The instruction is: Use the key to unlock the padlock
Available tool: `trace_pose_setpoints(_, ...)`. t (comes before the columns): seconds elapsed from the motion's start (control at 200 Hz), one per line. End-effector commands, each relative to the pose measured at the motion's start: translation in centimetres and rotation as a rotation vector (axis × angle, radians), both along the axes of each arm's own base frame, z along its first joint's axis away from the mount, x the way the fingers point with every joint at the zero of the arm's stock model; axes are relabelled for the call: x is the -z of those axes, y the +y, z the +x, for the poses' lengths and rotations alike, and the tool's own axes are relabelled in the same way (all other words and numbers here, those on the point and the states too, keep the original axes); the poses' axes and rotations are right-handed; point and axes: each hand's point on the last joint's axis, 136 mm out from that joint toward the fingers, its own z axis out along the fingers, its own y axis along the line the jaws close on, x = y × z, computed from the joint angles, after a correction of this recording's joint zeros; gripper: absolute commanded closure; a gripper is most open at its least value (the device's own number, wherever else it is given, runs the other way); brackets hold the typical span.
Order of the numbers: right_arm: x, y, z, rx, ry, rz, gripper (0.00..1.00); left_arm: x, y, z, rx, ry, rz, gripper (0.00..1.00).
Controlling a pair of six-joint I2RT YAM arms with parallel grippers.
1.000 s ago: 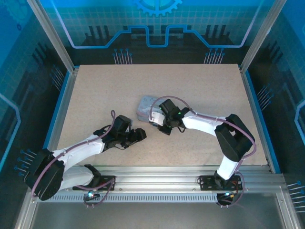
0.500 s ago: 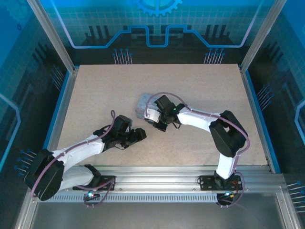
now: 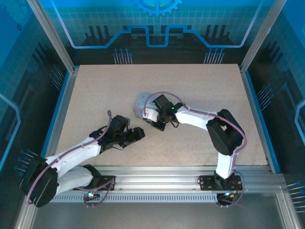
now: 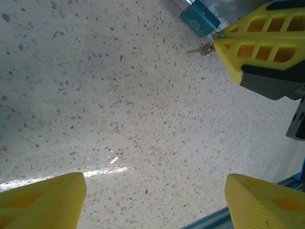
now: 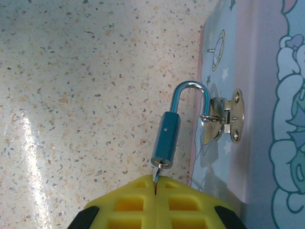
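The padlock has a small blue body and a silver shackle hooked through the hasp on the tin's side. The key, a thin metal sliver, runs from the lock's bottom end into my right gripper, whose yellow fingers are shut on it. In the left wrist view the padlock and key sit at the top right, in front of the right gripper's fingers. My left gripper hovers open over bare table, short of the lock. From above, the left gripper is near the right gripper.
The pale blue tin with a cartoon print lies mid-table, behind the right wrist. Speckled tabletop spreads around it. Blue rails and frame posts border the table, with a metal rail along the near edge.
The right arm has moved left and slightly away, bringing its gripper closer to the tin. The left arm has shifted a little, its gripper staying open.
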Motion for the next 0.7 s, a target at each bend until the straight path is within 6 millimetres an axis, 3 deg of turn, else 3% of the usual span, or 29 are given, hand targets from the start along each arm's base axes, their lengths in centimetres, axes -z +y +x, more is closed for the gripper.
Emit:
trace_pose_setpoints(0.0, -0.3, 1.5, -0.5, -0.081, -0.005, 0.03, 1.0, 0.3, 0.9, -0.5, -0.034, 0.02, 0.025, 0.22)
trace_pose_setpoints(0.295, -1.2, -0.4, 1.2, -0.053, -0.02, 0.035, 1.0, 0.0, 1.4, -0.6, -0.044, 0.016, 0.021, 0.22)
trace_pose_setpoints(0.695, -1.6, -2.0, -0.5, -0.036, -0.035, 0.045, 1.0, 0.3, 1.2, -0.4, -0.039, 0.018, 0.016, 0.22)
